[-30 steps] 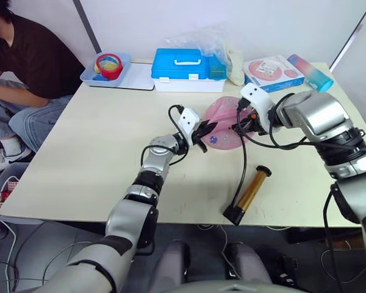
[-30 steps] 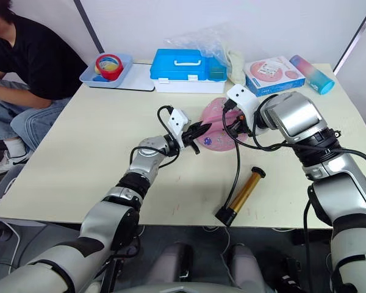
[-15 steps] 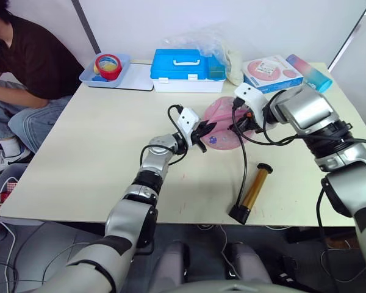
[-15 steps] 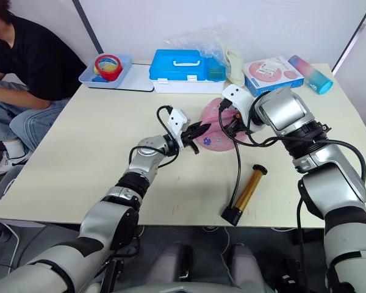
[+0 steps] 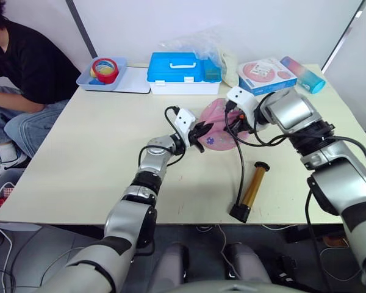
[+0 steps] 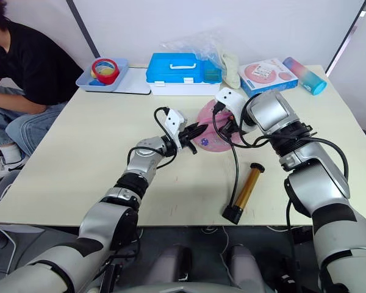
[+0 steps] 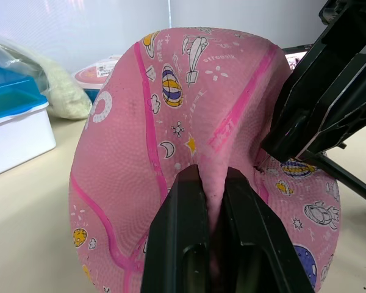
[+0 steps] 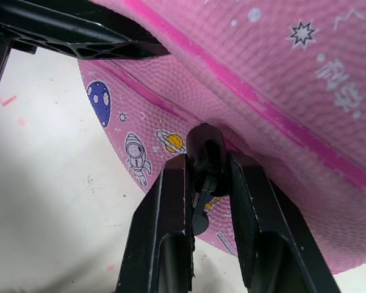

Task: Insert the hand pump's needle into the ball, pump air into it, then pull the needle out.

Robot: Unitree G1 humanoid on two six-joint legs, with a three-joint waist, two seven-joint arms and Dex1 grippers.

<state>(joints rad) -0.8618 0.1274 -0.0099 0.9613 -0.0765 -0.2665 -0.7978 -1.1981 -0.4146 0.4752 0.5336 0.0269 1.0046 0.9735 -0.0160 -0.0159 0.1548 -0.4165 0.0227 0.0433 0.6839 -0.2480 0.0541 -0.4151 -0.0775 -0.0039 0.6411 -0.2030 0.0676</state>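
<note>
**A:** ok so where's everything sitting right now?

**B:** The ball [image 5: 222, 124] is held up pretty deflated above the table [image 5: 97, 152], about mid-table, just in front of the blue toolbox [image 5: 177, 68]. The left gripper [image 7: 208, 183] is pinching a fold of the pink rubber between its two fingers, so it's clamped on the ball's skin from the robot's left side.

**A:** and the other one?

**B:** The right gripper [image 8: 207, 168] is coming in from the opposite side, fingers squeezed around the black fitting of the needle [image 8: 204, 152], and that fitting is pressing right up against the ball's surface in a little dent. The metal pin itself is hidden, can't tell how deep it's sitting.

**A:** pump?

**B:** The hand pump [image 5: 250, 193] is lying flat near the table's front edge, on the robot's right, well apart from the ball. Its hose [image 5: 241, 162] is curving up from it toward the right gripper.

**A:** anything else around?

**B:** A person [image 5: 24, 67] is sitting at the far left corner, and a roll of red tape [image 5: 104, 69] is resting in a tray beside the toolbox.
</note>
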